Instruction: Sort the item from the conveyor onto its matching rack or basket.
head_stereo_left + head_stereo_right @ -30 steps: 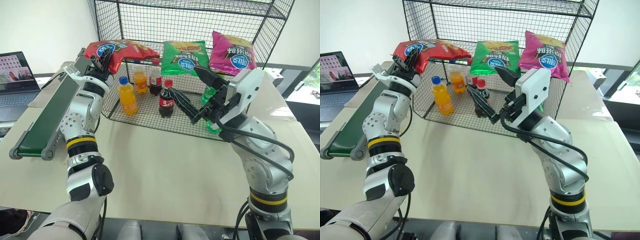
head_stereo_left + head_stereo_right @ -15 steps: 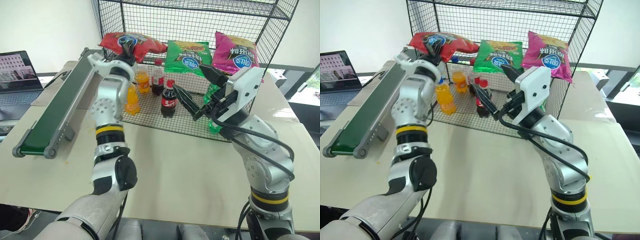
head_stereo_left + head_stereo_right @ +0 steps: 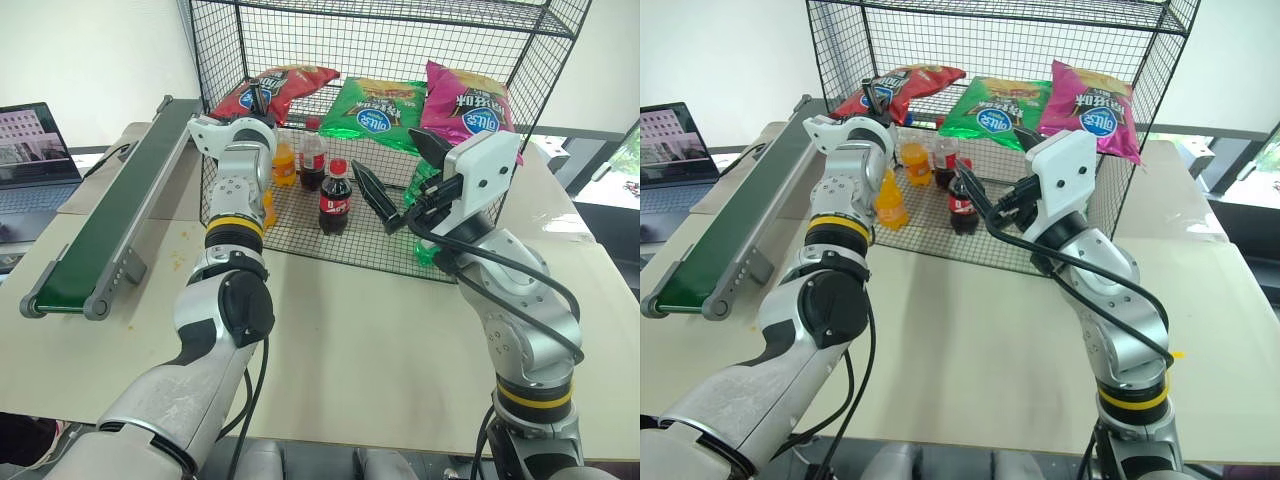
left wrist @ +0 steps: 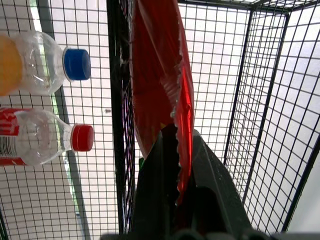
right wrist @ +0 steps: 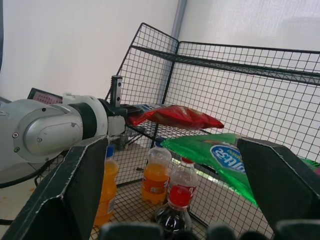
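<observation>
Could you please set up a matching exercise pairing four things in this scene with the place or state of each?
Things:
1. red chip bag
2. green chip bag
3. right gripper
4. conveyor

Places or states:
A. jaws open, holding nothing
B. lying on the rack shelf between two other bags
C. pinched in the left gripper, at the rack's shelf
D. on the table, left of the rack

Pairs: 1-C, 2-B, 3-A, 4-D
</observation>
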Motion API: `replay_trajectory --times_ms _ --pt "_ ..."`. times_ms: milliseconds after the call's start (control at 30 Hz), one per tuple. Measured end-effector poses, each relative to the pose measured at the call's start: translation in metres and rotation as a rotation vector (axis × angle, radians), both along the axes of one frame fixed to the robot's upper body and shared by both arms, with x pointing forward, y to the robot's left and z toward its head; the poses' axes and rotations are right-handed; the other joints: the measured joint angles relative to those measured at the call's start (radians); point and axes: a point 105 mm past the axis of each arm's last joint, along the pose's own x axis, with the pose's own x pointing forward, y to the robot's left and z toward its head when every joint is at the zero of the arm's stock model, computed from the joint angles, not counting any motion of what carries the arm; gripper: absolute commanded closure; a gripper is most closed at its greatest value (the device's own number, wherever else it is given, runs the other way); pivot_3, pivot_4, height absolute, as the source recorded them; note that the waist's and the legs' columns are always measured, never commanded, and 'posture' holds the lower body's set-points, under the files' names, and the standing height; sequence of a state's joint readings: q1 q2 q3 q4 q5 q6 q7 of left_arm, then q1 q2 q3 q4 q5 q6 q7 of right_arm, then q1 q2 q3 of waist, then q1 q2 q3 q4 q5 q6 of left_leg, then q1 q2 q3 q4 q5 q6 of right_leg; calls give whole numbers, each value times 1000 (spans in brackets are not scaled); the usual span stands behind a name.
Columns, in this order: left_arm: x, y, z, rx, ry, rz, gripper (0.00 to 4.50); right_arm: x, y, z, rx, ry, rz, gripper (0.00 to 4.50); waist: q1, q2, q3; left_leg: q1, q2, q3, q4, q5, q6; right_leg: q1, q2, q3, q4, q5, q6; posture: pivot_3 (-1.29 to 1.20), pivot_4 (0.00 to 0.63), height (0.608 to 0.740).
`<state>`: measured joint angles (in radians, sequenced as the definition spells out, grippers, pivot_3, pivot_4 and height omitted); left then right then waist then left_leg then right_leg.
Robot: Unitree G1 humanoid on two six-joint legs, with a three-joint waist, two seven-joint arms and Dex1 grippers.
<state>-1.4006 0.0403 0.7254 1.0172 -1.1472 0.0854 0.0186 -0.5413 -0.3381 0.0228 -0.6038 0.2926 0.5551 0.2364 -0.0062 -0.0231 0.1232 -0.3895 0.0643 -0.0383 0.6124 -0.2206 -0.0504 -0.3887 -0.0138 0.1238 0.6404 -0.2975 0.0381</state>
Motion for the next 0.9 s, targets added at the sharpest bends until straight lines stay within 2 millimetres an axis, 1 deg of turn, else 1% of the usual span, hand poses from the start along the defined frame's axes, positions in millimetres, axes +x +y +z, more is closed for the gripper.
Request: replay_trajectory --times_ms 67,133,200,233,267,300,367,400,433,467,500,567,600,667,733,800,867,900 --pt "0 -3 6 8 -18 -5 4440 0 0 0 0 -1 0 0 0 0 0 0 0 0 0 0 0 0 0 0 0 0 0 0 150 740" --pt "0 -6 11 23 -33 -2 4058 0 0 0 0 -1 0 0 -1 0 0 0 0 0 0 0 0 0 0 0 0 0 0 0 150 740" --pt "0 -9 12 38 -41 -6 3557 0 0 0 0 -1 1 0 -4 0 0 1 0 0 0 0 0 0 0 0 0 0 0 0 150 740" --pt "0 -10 12 41 -44 -8 3089 0 0 0 1 -1 1 0 -5 0 0 1 0 0 0 0 0 0 0 0 1 0 0 0 150 740" --pt "0 -10 11 42 -45 -8 2851 0 0 0 1 -1 2 0 -6 0 0 1 0 0 0 0 0 0 0 0 1 0 0 0 150 740" --pt "0 -10 12 43 -47 -9 2381 0 0 0 1 -1 2 0 -6 0 0 1 0 0 0 0 0 0 0 0 1 0 0 0 150 740" --pt "-1 -11 13 48 -51 -22 1581 0 0 0 1 0 3 0 -6 0 0 1 0 0 0 0 0 0 0 0 1 0 0 0 150 740" --pt "-1 -11 13 49 -56 -23 1076 0 0 0 2 0 3 0 -6 0 0 1 0 0 -1 0 0 0 0 0 1 0 0 0 150 740" --pt "-3 -9 14 55 -65 -28 728 -1 1 0 4 1 5 0 -6 0 0 1 0 0 -1 0 0 0 0 0 1 0 0 0 150 740" --pt "-5 -6 12 62 -70 -28 255 -1 1 0 5 1 6 0 -8 0 0 1 0 0 -1 0 -1 0 0 0 2 0 0 0 150 740" --pt "-8 0 11 71 -83 -25 17 0 1 -1 6 3 6 0 -10 0 0 2 0 0 -1 1 -2 0 0 0 3 0 0 0 150 740" --pt "-16 8 9 106 -93 -21 17 0 1 -2 7 8 7 0 -10 1 0 3 0 0 -1 2 -3 0 0 1 4 0 0 0 150 740" --pt "-23 15 4 132 -85 -20 17 0 1 -3 7 12 9 0 -12 2 -1 3 0 0 -1 2 -3 0 0 1 5 0 0 0 150 740" --pt "-37 28 -16 189 -38 -23 17 1 0 -8 4 29 14 0 -10 2 -1 3 1 0 -1 3 -4 0 0 1 6 0 0 0 150 740" --pt "-48 35 -31 230 9 -34 17 1 0 -13 -1 48 18 0 -7 1 -1 2 1 -1 0 4 -6 0 0 1 6 0 0 0 150 740" --pt "-61 38 -30 305 0 -52 17 2 1 -17 -11 62 33 0 -2 1 0 1 0 -3 1 5 -7 0 0 1 6 0 0 0 150 740" --pt "-77 44 -21 414 -43 -60 17 1 1 -22 -21 70 45 0 -2 1 0 1 0 -3 2 4 -7 1 0 0 6 0 0 0 150 740" --pt "-87 49 -16 514 -73 -59 17 0 0 -26 -27 79 54 0 -5 1 -1 1 0 -4 1 4 -7 1 0 0 6 0 0 0 150 740"
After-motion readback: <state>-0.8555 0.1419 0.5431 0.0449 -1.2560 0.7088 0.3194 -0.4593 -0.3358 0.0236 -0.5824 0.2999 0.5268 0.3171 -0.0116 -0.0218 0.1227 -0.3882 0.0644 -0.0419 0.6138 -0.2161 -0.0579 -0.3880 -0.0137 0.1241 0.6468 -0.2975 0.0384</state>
